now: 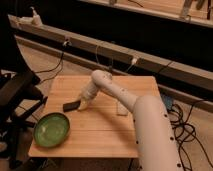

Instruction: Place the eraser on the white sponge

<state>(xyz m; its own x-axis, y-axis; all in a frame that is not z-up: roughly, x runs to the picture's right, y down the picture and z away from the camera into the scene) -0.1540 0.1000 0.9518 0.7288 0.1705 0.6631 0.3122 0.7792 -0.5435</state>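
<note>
The eraser (70,106) is a small flat black bar lying on the wooden table (100,127), left of centre. My gripper (83,104) is at the end of the white arm, low over the table and right beside the eraser's right end, touching or nearly touching it. The white sponge (121,108) is a pale block on the table to the right, partly hidden behind my arm.
A green bowl (51,129) sits at the table's front left. A black chair or stand (17,95) is left of the table. Cables run along the floor at the right, and a long ledge with a white bottle (35,18) lies behind.
</note>
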